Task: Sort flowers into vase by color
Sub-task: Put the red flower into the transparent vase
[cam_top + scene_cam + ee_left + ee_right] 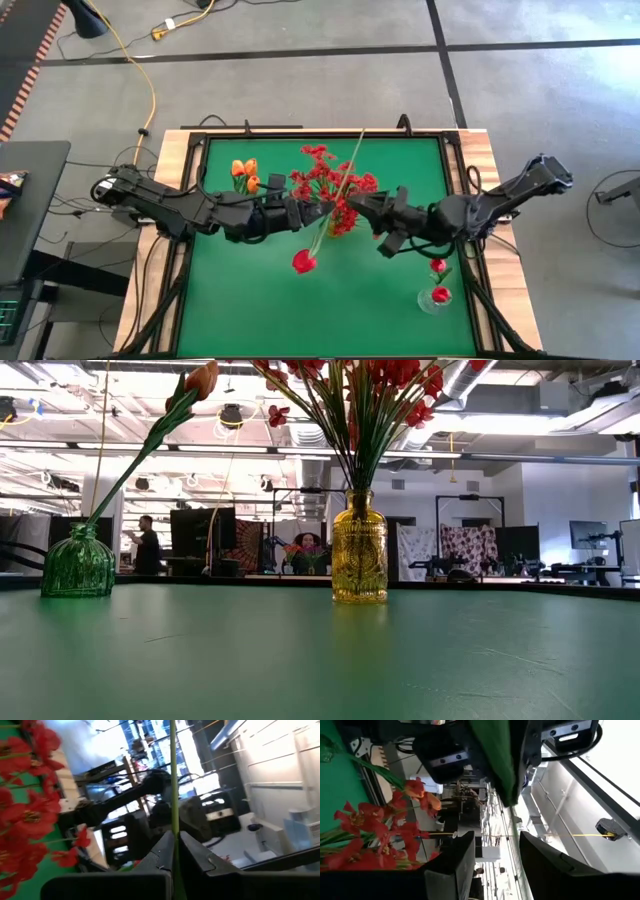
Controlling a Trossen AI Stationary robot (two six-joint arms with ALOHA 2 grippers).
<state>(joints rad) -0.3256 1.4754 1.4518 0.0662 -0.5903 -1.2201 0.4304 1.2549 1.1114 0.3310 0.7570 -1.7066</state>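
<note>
My left gripper point(318, 213) point(173, 845) is shut on the thin green stem of a red tulip-like flower; its head point(304, 262) points toward the near edge. Opposite it, my right gripper point(354, 206) point(497, 865) stands part open above the red blossoms. Beyond its fingers shows a green leaf point(495, 760), which it does not touch. An amber vase point(359, 555) of small red blossoms point(330, 180) stands mid-table. Orange tulips point(245, 172) lean in a green vase point(77, 565) at the far left. My left gripper pinches the flower's stem point(173, 827) between its two fingers, a short way above the head. The fingers lie level, coming from the table's left, across the stem. The flower is lifted clear of the table, and its bare end point(358, 135) reaches toward the far edge.
A clear vase point(437, 297) with red-pink buds stands near the table's near right corner. Green table top point(250, 300) lies bare along the near left. The wooden table rim point(170, 150) runs around the mat.
</note>
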